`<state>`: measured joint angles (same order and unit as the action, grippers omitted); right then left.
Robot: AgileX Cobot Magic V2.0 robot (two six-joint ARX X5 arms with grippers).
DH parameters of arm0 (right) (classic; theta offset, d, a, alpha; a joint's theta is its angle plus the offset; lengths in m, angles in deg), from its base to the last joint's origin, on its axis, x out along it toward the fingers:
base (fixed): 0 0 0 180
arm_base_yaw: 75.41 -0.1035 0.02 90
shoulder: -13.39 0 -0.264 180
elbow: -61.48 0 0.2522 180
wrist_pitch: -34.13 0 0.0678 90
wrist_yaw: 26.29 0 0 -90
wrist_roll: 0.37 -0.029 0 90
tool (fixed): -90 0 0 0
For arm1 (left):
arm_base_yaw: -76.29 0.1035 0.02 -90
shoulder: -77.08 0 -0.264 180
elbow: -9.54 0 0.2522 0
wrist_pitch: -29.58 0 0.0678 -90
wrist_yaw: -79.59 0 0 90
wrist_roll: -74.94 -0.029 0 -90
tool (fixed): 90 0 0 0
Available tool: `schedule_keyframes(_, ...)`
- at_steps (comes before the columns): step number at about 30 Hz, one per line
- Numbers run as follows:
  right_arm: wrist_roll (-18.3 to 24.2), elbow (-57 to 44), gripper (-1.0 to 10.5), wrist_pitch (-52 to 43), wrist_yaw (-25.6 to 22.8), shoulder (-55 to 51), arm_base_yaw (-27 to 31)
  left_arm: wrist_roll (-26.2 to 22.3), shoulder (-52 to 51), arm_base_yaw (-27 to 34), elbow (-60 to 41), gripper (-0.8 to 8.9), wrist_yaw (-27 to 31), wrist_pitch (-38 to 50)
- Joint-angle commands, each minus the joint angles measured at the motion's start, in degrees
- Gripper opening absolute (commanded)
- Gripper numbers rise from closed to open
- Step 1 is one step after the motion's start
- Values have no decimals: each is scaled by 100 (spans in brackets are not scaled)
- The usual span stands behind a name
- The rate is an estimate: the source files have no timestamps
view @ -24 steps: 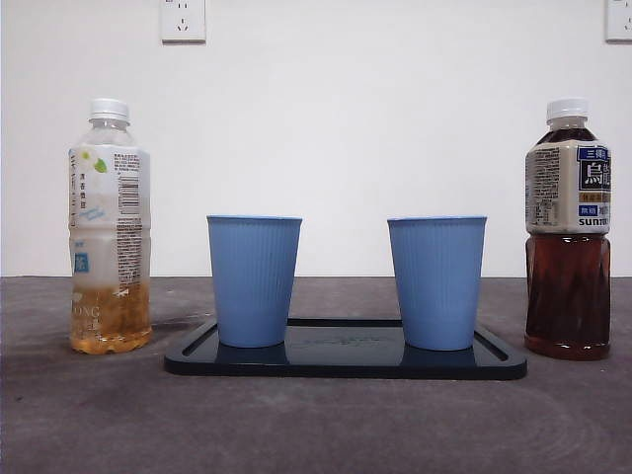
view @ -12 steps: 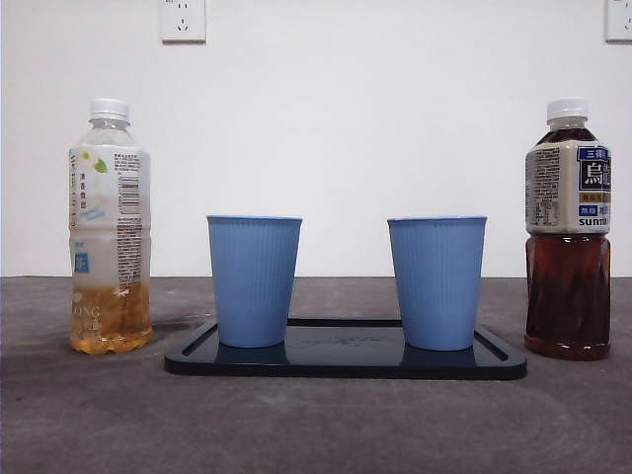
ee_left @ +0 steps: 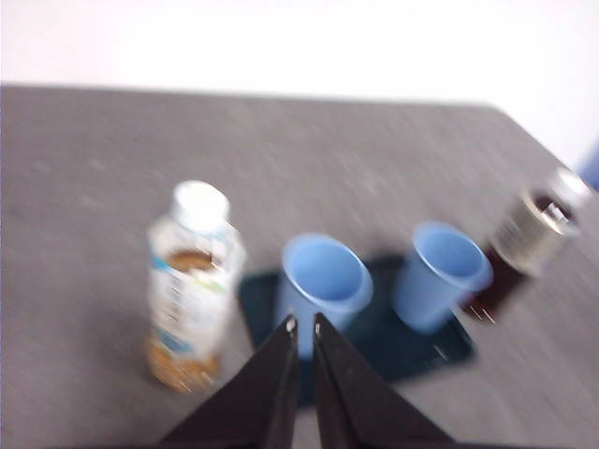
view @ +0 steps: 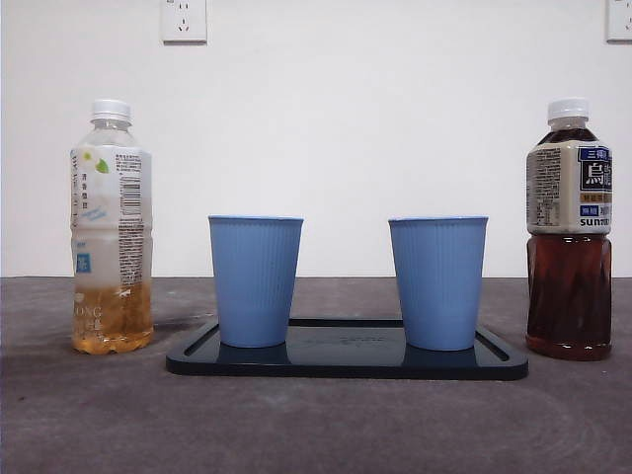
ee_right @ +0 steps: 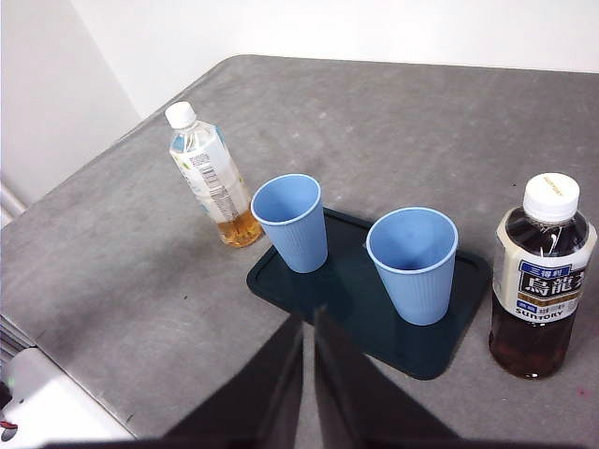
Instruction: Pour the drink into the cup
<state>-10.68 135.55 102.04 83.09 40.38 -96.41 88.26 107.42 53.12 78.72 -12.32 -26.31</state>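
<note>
Two blue ribbed cups stand on a dark tray (view: 346, 363): the left cup (view: 255, 280) and the right cup (view: 437, 282). A clear bottle (view: 111, 229) with a little amber drink and a white cap stands left of the tray. A dark tea bottle (view: 568, 232) with a white cap stands right of it. My left gripper (ee_left: 302, 325) is shut and empty, high above the table near the clear bottle (ee_left: 192, 281). My right gripper (ee_right: 308, 323) is shut and empty, high above the tray's front (ee_right: 309, 290). Neither gripper shows in the front view.
The grey table top (view: 316, 425) stretches in front of the tray. A white wall with two sockets (view: 184, 20) stands behind. The right wrist view shows the table's edge and a white wall at one side (ee_right: 56, 103).
The things stand as before. The front view has shifted by a pixel or two only.
</note>
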Motion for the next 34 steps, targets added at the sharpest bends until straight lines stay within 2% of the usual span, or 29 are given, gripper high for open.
schedule_keyframes(1,50,87,18,-61,11,24,-26,-1049,-282,702,-588,26,-7,437)
schedule_keyframes(4,50,87,18,-61,11,24,-26,-1738,-796,1397,-1659,26,-4,1008)
schedule_keyframes(6,50,87,18,-61,13,24,-26,-1934,-1169,1705,-2433,27,-4,1456)
schedule_keyframes(11,50,87,18,-61,11,24,-26,-1718,-2103,1998,-4218,26,0,2872)
schedule_keyframes(15,50,87,18,-63,13,24,-26,-1207,-2623,2092,-5075,27,94,3530)
schedule_keyframes(17,50,87,18,-66,11,24,-26,-1062,-2793,2114,-5270,26,94,3578)
schedule_keyframes(34,50,87,18,-179,13,24,-26,-1069,-3016,2124,-5473,26,103,3510)
